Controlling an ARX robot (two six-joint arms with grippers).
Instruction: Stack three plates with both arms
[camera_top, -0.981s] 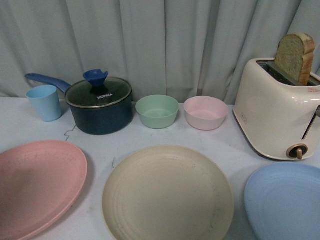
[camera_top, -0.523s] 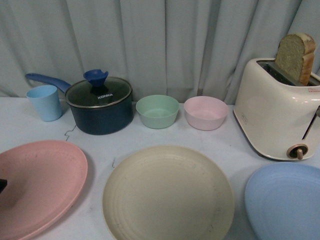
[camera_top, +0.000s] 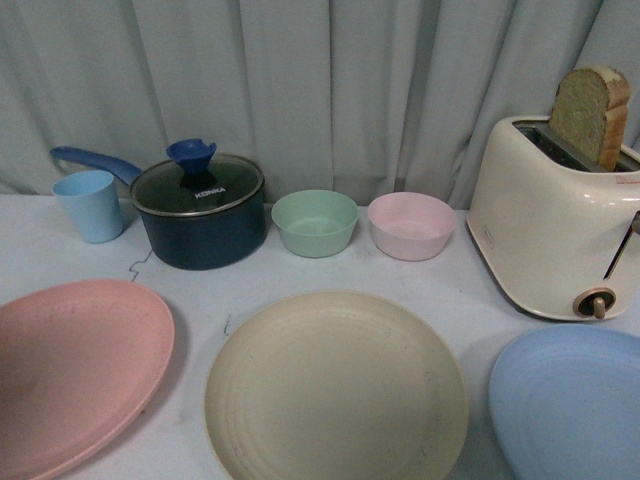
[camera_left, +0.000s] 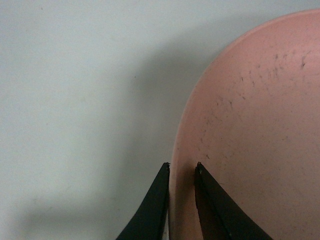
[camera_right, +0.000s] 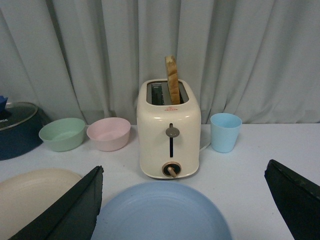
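My left claw (camera_left: 183, 165) straddles the rim of the pink plate (camera_left: 250, 125), one finger outside it over the white table (camera_left: 75, 100) and the other over the plate's face. The gap is narrow, and I cannot tell whether it pinches. My right claw (camera_right: 185, 166) hangs spread wide over the light blue plate (camera_right: 160, 212), facing the cream toaster (camera_right: 169, 135) with its upright slice of bread (camera_right: 172, 80). The beige plate (camera_top: 335, 385) lies between the other two. All three are flat, apart and unstacked.

Three round matte plates lie flat, apart: pink plate (camera_top: 75, 370) left of the beige plate (camera_top: 335, 390), blue plate (camera_top: 570, 405) right.
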